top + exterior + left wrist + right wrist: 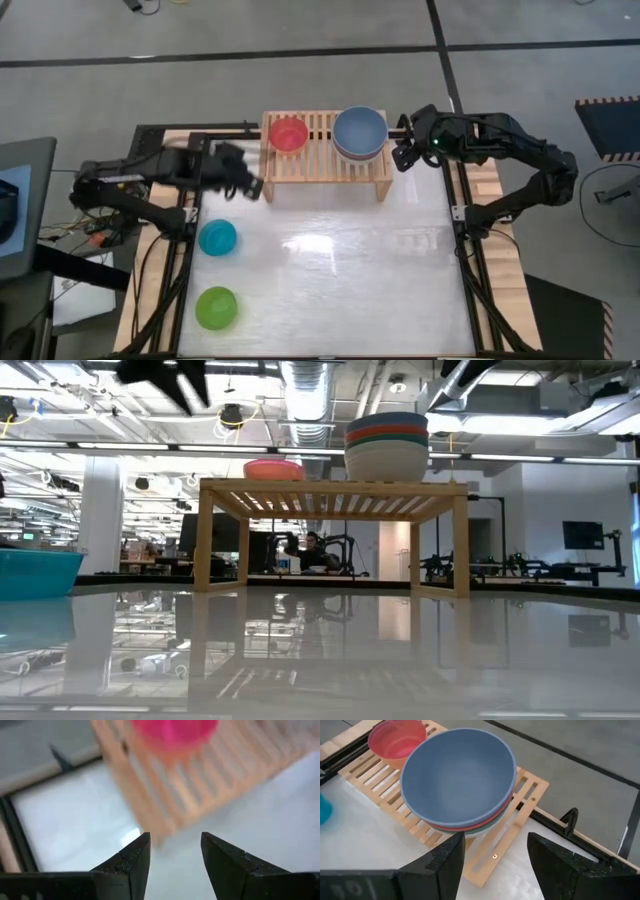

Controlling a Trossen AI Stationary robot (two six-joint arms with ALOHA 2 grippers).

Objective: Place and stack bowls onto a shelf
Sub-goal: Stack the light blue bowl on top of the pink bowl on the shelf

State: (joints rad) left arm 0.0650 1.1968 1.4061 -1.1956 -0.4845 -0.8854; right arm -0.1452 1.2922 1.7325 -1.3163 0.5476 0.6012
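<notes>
Two small bowls are not yet on the shelf (325,150): the cyan bowl (217,237) and the lime green bowl (216,307), both sitting on the glossy white table (340,280) near its left edge, well apart from each other. Up on the shelf there's the pink bowl (288,134) toward the left end and the stack of big bowls (359,133) toward the right, blue on top, with red, dark green and cream rims peeking out below in the low view. I don't see a yellow bowl anywhere, maybe it's nested under the pink one, can't tell.

Handling-wise these look like plain thin plastic, so I'd guess light, stiff enough, and pretty slippery on that shiny tabletop. Pinching the rim, one finger inside and one outside, seems like the sane way to grab; squeezing across the whole body would probably just pop it out. Cyan is the closer one to the shelf, so likely next.

Left gripper (240,172) is hanging just off the shelf's left leg, fingers spread and holding nothing, with the pink bowl ahead of it in its wrist view. Right gripper (408,148) is just beside the right end of the shelf near the big stack, fingers also apart, nothing in them.
</notes>
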